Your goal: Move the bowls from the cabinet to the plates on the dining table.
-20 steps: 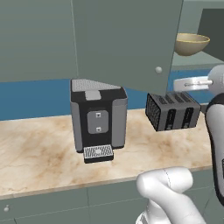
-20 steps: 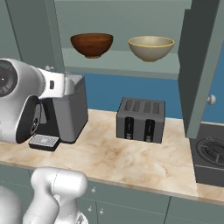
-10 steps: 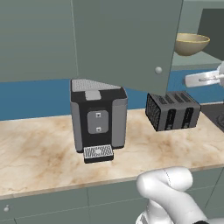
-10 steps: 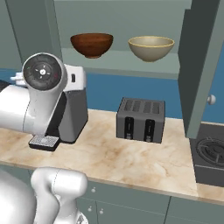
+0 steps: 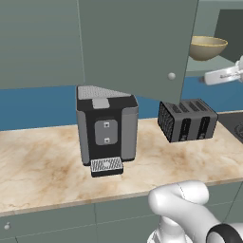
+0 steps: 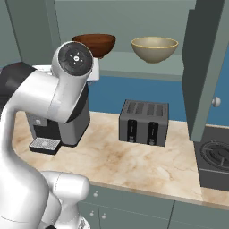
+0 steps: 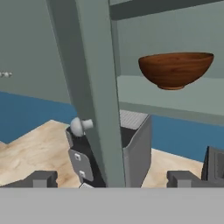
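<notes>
Up on the pale shelf of the open cabinet (image 6: 203, 67) sit two bowls, well apart: the brown wooden bowl (image 7: 176, 69) and the yellowish bowl (image 6: 154, 48). Below them on the marble counter (image 6: 134, 165) stand a coffee machine (image 5: 107, 130) and a toaster (image 6: 144, 122). The robot's jaws (image 7: 111, 178) are spread wide and hold nothing, with the cabinet door's edge right in front of them.

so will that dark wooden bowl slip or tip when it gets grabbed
Probably stiff, being wood. The wooden bowl looks glossy, so it may slip. Its curved sides taper to a small foot on the cabinet shelf, so a sideways nudge could rock it.
</notes>
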